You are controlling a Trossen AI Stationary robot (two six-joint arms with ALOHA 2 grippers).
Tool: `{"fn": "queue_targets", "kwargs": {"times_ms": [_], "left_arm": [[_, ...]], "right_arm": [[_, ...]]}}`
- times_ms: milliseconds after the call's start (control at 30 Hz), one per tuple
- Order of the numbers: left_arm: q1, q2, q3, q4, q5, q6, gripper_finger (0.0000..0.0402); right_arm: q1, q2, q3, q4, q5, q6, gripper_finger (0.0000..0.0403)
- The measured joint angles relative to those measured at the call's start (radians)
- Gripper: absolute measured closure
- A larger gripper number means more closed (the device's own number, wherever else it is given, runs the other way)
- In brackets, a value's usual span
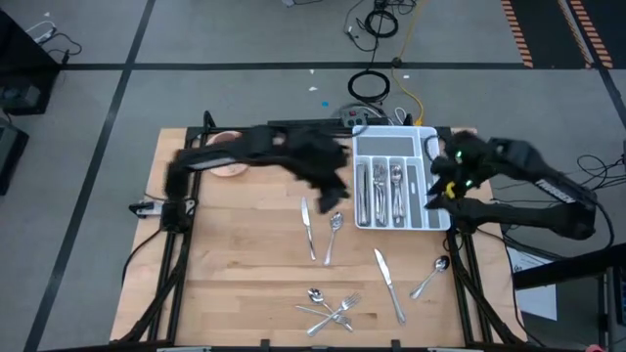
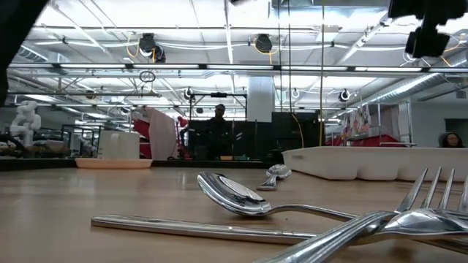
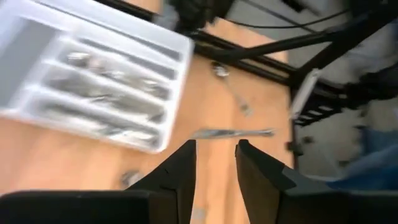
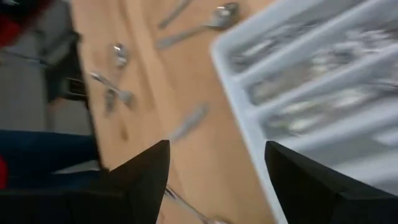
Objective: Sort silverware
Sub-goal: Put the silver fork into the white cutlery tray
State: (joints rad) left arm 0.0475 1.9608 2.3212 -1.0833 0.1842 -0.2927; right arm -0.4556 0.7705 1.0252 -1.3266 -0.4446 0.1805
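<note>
Your left gripper (image 3: pixel 214 165) had its jaws a narrow gap apart with nothing between them; it hung above the table just left of the white divided tray (image 1: pixel 424 137), over the bare wood by a loose knife (image 1: pixel 308 227) and spoon (image 1: pixel 333 235). Your right gripper (image 4: pixel 217 171) had its jaws set wide, also empty, off the tray's right edge near the table's right side.

Silverware: several pieces lay in the tray's long compartments (image 1: pixel 381 188). Loose on the table you had the knife and spoon mid-table, another knife (image 1: pixel 388 284) toward the near right, a spoon (image 1: pixel 430 278) near the right edge, and a crossed heap of forks and a spoon (image 1: pixel 331 309) at the near edge. In the low view that heap filled the foreground: spoon bowl (image 2: pixel 230 193), fork tines (image 2: pixel 431 197).

Surface was pale wood (image 1: pixel 245 264); a pink saucer (image 1: pixel 230 168) sat at the far left, partly under your left arm. Beyond the table: grey floor with dark tape lines, coiled cables (image 1: pixel 370 86), and a workshop with ceiling lights; a person (image 2: pixel 219 124) stood far back.
</note>
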Motion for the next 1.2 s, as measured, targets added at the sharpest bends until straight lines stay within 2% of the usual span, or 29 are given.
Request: {"fn": "queue_targets", "kwargs": {"times_ms": [100,200,300,367,500,667,800,933,1067,1200], "left_arm": [[-0.041,-0.109,-0.001,-0.128,-0.131,-0.037,0.0286],[-0.08,-0.203,-0.001,-0.236,-0.229,-0.087,0.0286],[-0.127,-0.282,-0.001,-0.309,-0.322,-0.128,0.0285],[-0.156,-0.319,-0.001,-0.356,-0.381,-0.153,0.0285],[-0.201,-0.374,-0.001,-0.469,-0.459,-0.199,0.0285],[-0.243,-0.431,-0.019,-0.485,-0.474,-0.226,0.0285],[-0.27,-0.467,-0.027,-0.489,-0.474,-0.226,0.0285],[-0.287,-0.5,-0.027,-0.488,-0.474,-0.225,0.0285],[-0.299,-0.529,-0.027,-0.487,-0.474,-0.225,0.0285],[-0.299,-0.548,-0.027,-0.488,-0.474,-0.225,0.0285]], "right_arm": [[0.107,-0.008,-0.139,0.24,-0.051,0.119,0.0147],[0.251,0.044,-0.22,0.571,-0.073,0.213,0.0147],[0.401,0.14,-0.218,0.879,-0.079,0.223,0.0147],[0.48,0.217,-0.2,0.985,-0.063,0.213,0.0147],[0.599,0.374,-0.159,0.978,0.028,0.242,0.015],[0.681,0.553,-0.159,0.883,0.019,0.551,0.0151],[0.759,0.676,-0.159,0.831,0.019,0.679,0.0151],[0.819,0.771,-0.159,0.978,0.029,0.786,0.0151],[0.857,0.847,-0.159,1.143,0.11,0.873,0.0151],[0.863,0.909,-0.159,1.199,0.141,0.914,0.0151]]}}
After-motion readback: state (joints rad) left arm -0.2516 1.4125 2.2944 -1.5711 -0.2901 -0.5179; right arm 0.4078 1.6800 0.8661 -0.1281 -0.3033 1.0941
